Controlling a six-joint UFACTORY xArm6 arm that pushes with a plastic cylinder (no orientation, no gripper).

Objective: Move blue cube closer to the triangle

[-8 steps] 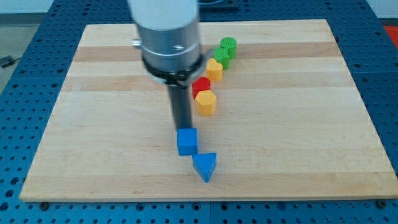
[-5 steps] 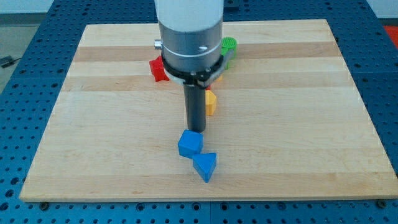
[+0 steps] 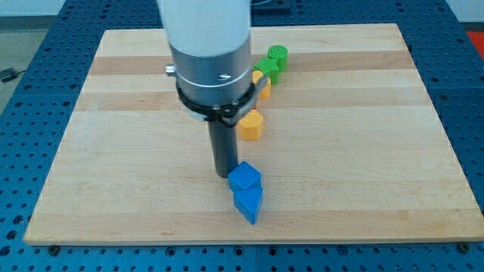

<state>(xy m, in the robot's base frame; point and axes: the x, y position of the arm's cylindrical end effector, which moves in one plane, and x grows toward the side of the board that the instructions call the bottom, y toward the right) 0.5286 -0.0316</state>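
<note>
The blue cube (image 3: 246, 177) sits near the board's bottom middle, touching the top of the blue triangle (image 3: 249, 204) just below it. My tip (image 3: 224, 174) stands right at the cube's left side, touching or nearly touching it. The arm's wide grey body hides the board above the rod.
A yellow block (image 3: 250, 125) lies up and right of the rod. Further up right are another yellow block (image 3: 264, 85), partly hidden, a green block (image 3: 268, 67) and a green cylinder (image 3: 278, 54). The wooden board (image 3: 363, 151) ends just below the triangle.
My tip moved from behind the cube to its left side. The blue cube slid right and down and now touches the triangle. The red blocks are now hidden behind the arm.
</note>
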